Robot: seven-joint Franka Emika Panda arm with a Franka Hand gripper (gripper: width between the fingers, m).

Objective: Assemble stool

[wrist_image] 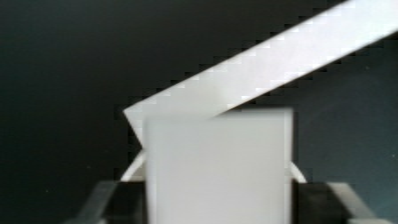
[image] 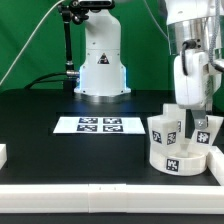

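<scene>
The stool's round white seat point(image: 182, 158) lies at the exterior view's right, near the table's front rim, with marker tags on its side. Two white legs point(image: 165, 128) point(image: 203, 130) stand upright in it, each tagged. Just above and to the right of them, my gripper point(image: 191, 103) points down and is shut on a third white leg point(wrist_image: 215, 160). In the wrist view this leg fills the space between the two dark fingers point(wrist_image: 128, 200), touching both. The seat is hidden behind the leg in that view.
The marker board point(image: 100, 124) lies flat mid-table, to the left of the seat. The arm's white base point(image: 100, 62) stands at the back. A white block point(image: 3, 155) sits at the left edge. A white rim point(image: 90, 192) runs along the front.
</scene>
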